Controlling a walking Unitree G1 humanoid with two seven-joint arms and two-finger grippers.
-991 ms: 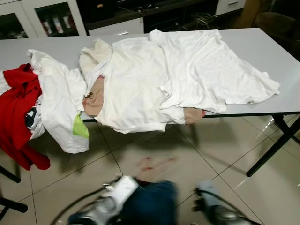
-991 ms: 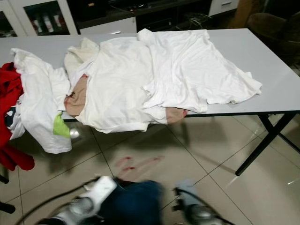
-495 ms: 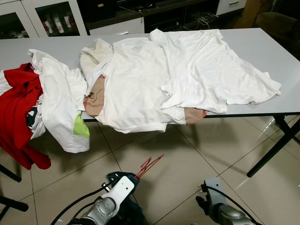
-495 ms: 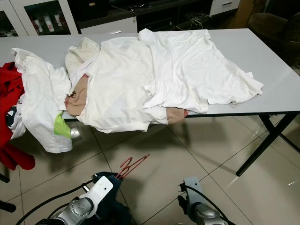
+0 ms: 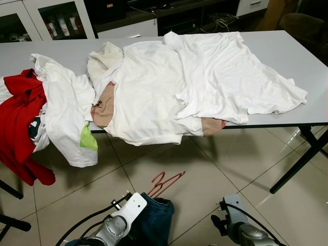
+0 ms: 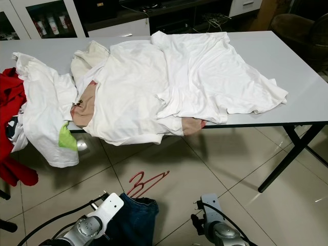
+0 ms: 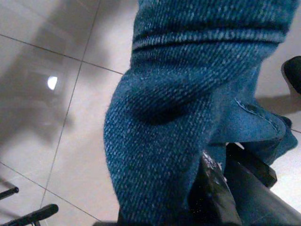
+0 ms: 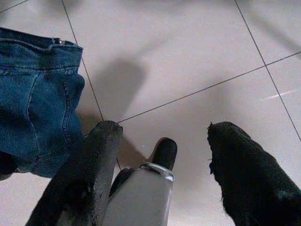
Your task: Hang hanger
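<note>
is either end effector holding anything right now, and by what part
The left end effector is shut on the jeans, gripping a fold near one edge. The right end effector is open, holding nothing.

One long grey rectangular table (image 5: 287, 51) carried a heap of garments: at least three white cotton shirts (image 5: 154, 87), one red cloth garment (image 5: 18, 128) and one tan fabric piece (image 5: 102, 105). One red wire hanger (image 5: 165, 182) and one pair of blue denim jeans (image 5: 154, 220) were counted above the floor. Two black-fingered grippers were present, the left gripper (image 7: 225, 188) and the right gripper (image 8: 160, 155).
</note>
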